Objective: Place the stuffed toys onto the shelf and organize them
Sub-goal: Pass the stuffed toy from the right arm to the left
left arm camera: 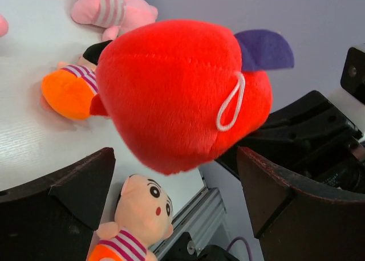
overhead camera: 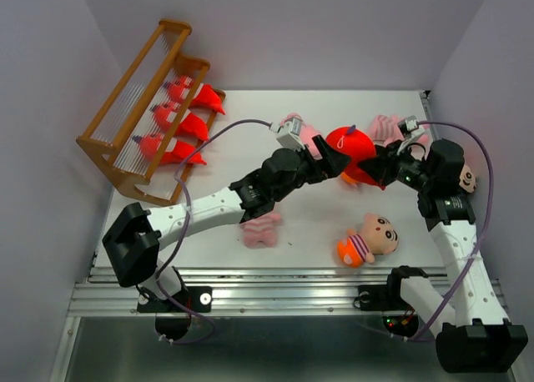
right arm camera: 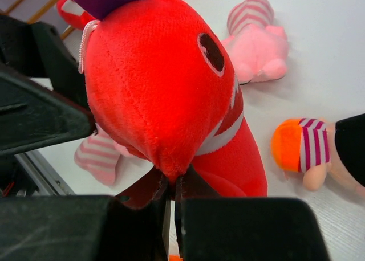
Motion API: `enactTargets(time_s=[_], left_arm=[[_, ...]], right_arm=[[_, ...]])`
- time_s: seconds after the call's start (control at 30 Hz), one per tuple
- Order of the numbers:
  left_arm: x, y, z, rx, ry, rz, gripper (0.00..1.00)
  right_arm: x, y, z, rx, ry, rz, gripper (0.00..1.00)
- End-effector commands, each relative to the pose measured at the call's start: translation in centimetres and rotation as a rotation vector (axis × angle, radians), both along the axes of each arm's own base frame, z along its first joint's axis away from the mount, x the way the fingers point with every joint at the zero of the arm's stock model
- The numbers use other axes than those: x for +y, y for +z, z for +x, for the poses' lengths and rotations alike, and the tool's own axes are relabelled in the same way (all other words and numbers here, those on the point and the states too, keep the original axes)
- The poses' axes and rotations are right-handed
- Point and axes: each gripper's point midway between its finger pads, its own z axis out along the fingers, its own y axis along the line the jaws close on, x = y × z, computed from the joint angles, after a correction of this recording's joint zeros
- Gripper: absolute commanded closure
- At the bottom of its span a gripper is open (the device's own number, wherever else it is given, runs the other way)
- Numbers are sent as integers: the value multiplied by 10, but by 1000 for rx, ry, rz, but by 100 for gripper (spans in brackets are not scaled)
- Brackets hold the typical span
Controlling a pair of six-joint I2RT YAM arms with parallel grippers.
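Top external view, nearest you: a boy doll [overhead camera: 371, 238] and a pig [overhead camera: 261, 229] lie on the table [overhead camera: 292, 261]. Mid-table, your right gripper [right arm camera: 171, 187] is clamped on a red monster [overhead camera: 349, 144], holding it up. Your left gripper [left arm camera: 174, 170] stands wide open around it. Far left, the shelf [overhead camera: 98, 143] holds three monsters [overhead camera: 179, 123] in a row.

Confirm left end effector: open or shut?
Open: left end effector fingers stand wide either side of the red monster, which the right end effector pinches.
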Motion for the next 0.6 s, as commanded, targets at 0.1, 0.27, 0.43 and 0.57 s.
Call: enactTargets(time_s=[0.1,0.27,0.43,0.57], left_arm=[[-26,29,4,-74,-37,-29,5],[-29,21,8,-113,-46,8,60],[-21,18,10,-170,-40,48,100],[-6,10,10,-222,-67,70,100]], right_arm=[[17,5,-38,-68,173,-26,96],[22,-2,-48,-74,241,-38,93],[23,-5,-50,-77,265,-50,85],[24,-4,-55,-95,297,-73,31]])
